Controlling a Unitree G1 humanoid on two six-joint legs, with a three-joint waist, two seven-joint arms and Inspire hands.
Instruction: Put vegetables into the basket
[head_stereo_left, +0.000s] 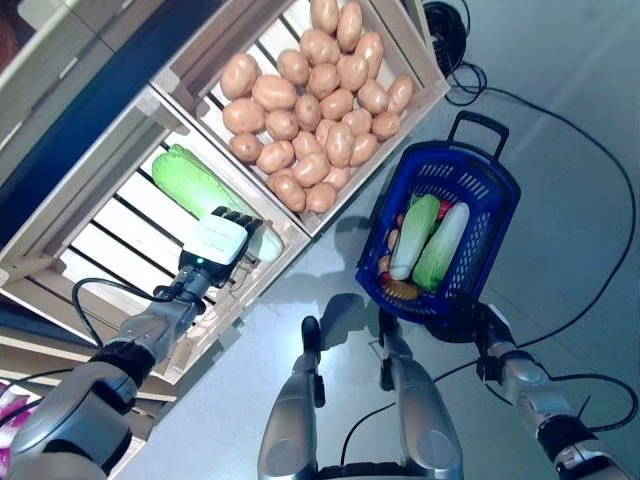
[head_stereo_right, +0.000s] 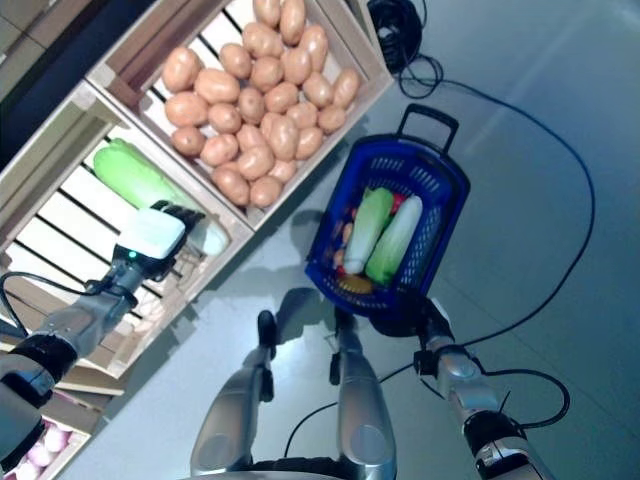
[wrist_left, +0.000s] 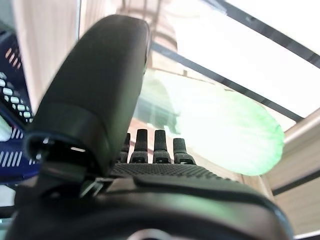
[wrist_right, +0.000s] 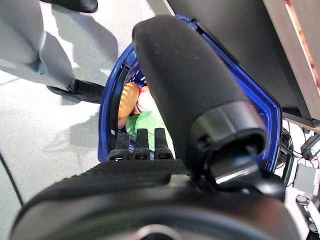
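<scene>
My left hand (head_stereo_left: 218, 243) hovered with fingers straight over the pale stem end of the long green napa cabbage (head_stereo_left: 195, 185), which lay in the slatted wooden crate (head_stereo_left: 95, 240) at ten o'clock. I judged it light, leafy, easily bruised — best clasped mid-body. My right hand (wrist_right: 150, 145) was open at the rim of the blue plastic shopping basket (head_stereo_left: 490, 180) at three o'clock — two cabbages already inside. No readable labels.

Two slatted wooden crates (head_stereo_left: 120, 215) are set side by side on a wooden shelf (head_stereo_left: 40, 262). One is heaped with potatoes (head_stereo_left: 315, 95), and a single napa cabbage (head_stereo_left: 200, 190) is laid in the other. Grey floor (head_stereo_left: 560, 150) is seen beside it.
</scene>
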